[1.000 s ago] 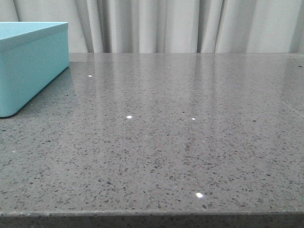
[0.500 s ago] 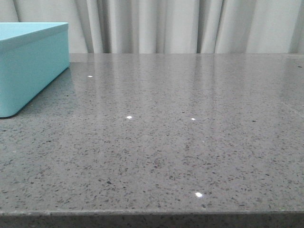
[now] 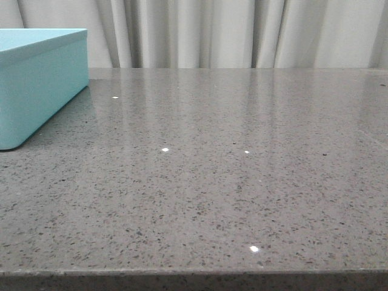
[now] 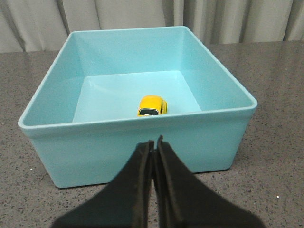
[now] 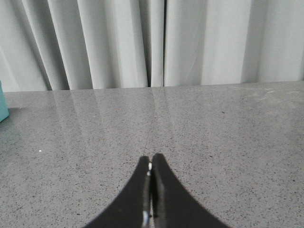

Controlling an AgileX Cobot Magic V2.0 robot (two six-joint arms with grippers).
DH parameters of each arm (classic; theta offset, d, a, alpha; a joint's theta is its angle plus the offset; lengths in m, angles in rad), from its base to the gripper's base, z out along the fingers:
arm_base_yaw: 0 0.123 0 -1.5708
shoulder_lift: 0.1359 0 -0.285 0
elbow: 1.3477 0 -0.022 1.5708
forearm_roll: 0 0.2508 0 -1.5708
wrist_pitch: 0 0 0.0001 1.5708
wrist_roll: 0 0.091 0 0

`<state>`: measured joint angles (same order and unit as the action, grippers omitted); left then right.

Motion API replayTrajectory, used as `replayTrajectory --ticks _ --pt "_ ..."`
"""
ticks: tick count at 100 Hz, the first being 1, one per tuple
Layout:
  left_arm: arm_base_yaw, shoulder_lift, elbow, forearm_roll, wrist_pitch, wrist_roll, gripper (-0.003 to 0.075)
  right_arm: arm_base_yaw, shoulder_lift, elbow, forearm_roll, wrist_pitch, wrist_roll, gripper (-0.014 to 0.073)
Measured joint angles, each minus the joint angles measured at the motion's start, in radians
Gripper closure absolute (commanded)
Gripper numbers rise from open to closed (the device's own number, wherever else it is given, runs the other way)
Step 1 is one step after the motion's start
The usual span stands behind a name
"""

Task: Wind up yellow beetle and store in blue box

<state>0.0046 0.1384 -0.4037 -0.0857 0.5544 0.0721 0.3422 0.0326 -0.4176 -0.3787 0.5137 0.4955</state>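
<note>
- Left gripper (image 4: 153,142): dark fingers pressed together, nothing between them, tips outside the near wall of the blue box (image 4: 142,135).
- Blue box: open-topped, turquoise, sits on the grey speckled table (image 4: 275,156); in the front view only one corner of it shows, at the table's left edge (image 3: 36,85).
- Yellow beetle (image 4: 152,105): inside the blue box, upright on its floor, near the wall closest to the left gripper, roughly mid-width; not touching the gripper.
- Right gripper (image 5: 151,166): fingers closed against each other, holding nothing, over bare table (image 5: 213,142).
- Sliver of the blue box visible at the edge of the right wrist view (image 5: 3,102), well apart from the right gripper.
- Pale pleated curtain (image 5: 142,42) behind the table's far edge, seen in all three views.
- Neither arm shows in the front view.
</note>
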Motion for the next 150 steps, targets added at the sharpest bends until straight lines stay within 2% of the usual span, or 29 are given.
replayTrajectory --ticks 84,93,110,124,134,150 --pt "0.000 -0.003 0.041 -0.002 -0.003 0.000 0.0741 0.000 0.000 0.000 -0.001 0.000 0.000 0.0659" --pt "-0.005 -0.005 0.076 -0.002 -0.064 0.000 0.0741 0.000 0.000 0.000 -0.001 0.000 0.000 0.0659" --pt "-0.019 -0.040 0.204 0.000 -0.315 0.000 0.0741 0.000 0.000 0.000 -0.002 0.000 0.000 0.0659" --pt "-0.023 -0.106 0.322 0.004 -0.469 0.000 0.0741 0.000 0.000 0.000 -0.002 0.000 0.000 0.0659" --pt "-0.031 -0.144 0.400 0.004 -0.532 0.000 0.0741 0.000 0.000 0.000 -0.002 0.000 0.000 0.0659" --pt "-0.031 -0.143 0.400 0.004 -0.554 0.000 0.0741 0.000 0.000 0.000 -0.003 0.000 0.000 0.0659"
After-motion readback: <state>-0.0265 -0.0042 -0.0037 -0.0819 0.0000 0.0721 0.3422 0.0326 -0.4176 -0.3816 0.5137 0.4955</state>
